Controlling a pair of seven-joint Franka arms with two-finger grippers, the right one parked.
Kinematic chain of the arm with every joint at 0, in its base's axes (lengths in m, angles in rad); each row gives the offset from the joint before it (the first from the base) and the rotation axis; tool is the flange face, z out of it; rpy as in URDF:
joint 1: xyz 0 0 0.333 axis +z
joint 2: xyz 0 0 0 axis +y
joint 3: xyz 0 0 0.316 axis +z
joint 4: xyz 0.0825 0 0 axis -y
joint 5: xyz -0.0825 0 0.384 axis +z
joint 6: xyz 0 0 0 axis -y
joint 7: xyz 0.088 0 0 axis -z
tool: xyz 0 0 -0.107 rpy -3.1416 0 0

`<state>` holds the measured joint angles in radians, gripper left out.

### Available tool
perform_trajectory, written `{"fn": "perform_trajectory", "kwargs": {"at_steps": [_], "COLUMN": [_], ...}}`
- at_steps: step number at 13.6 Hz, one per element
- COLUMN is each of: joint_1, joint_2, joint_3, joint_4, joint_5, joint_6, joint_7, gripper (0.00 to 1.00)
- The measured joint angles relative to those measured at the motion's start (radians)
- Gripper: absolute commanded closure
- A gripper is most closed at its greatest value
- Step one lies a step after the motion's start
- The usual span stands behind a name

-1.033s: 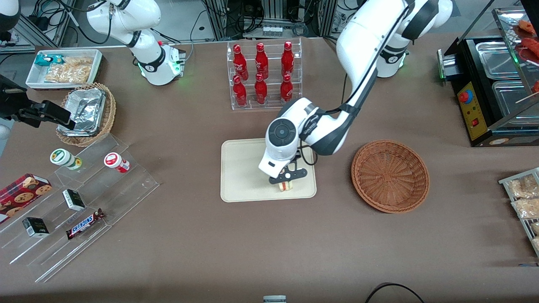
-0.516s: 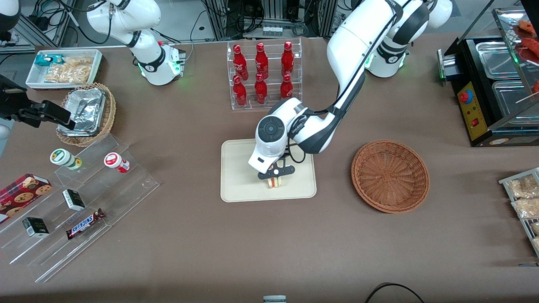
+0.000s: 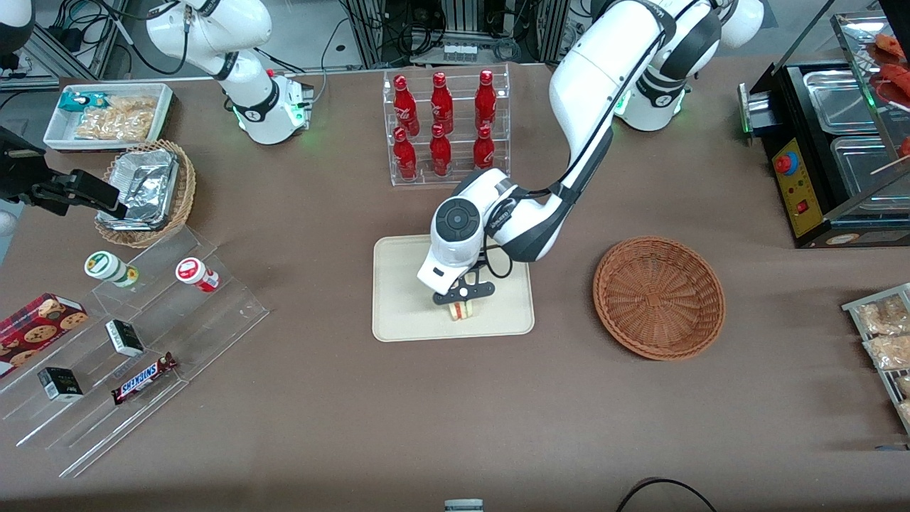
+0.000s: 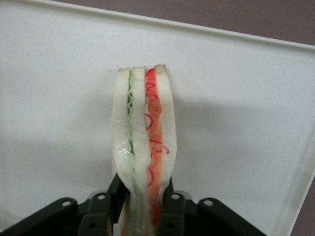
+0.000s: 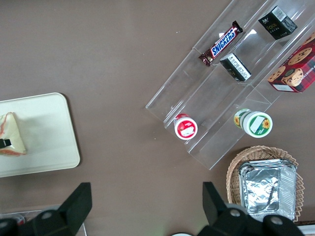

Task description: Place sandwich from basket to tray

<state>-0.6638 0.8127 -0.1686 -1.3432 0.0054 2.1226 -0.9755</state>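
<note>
- A brown counter [image 3: 455, 398] carries everything, with cable racks and machine frames along its edge farthest from the front camera.
- The tool [image 3: 463, 302] hangs low over the tray [image 3: 402, 284], over the part of it nearer the front camera; its two black fingers [image 4: 170, 204] are closed narrowly on the sandwich [image 4: 142, 142], pinching both bread faces.
- The sandwich stands on edge in that grip, green filling on one side and red on the other; its free end points out over the tray's pale floor, and a faint shadow lies on the tray beside it; whether it touches the tray I cannot tell.
- In the right wrist view the sandwich [image 5: 11, 135] shows as a pale wedge over the tray [image 5: 47, 132].
- The tray lies flat at the counter's middle; the basket [image 3: 659, 296], reddish-brown and with nothing in it, sits well apart from it toward the working arm's end.
- A clear rack of red bottles [image 3: 444, 124] stands farther from the front camera than the tray.
- Toward the parked arm's end: a stepped clear display [image 3: 142, 348] with a Snickers bar [image 3: 144, 377], small dark boxes and two round tubs; a lighter wicker basket with a foil container [image 3: 146, 188]; a white bin of snack packets [image 3: 110, 114].
- At the working arm's end stands a black warming cabinet [image 3: 817, 142] with metal pans.
</note>
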Motion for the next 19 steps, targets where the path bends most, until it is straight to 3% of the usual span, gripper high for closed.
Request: {"fn": "perform_trajectory", "kwargs": {"at_steps": [8, 14, 19], "joint_1": [0.012, 0.121, 0.236], "joint_2": [-0.136, -0.290, -0.356], "joint_3": [0.018, 0.044, 0.051], "joint_4": [0.044, 0.043, -0.014], "joint_5": [-0.042, -0.041, -0.041], "joint_6": [-0.159, -0.423, -0.459], "joint_7": [-0.007, 0.041, 0.156], "gripper": [0.00, 0.00, 0.00]}}
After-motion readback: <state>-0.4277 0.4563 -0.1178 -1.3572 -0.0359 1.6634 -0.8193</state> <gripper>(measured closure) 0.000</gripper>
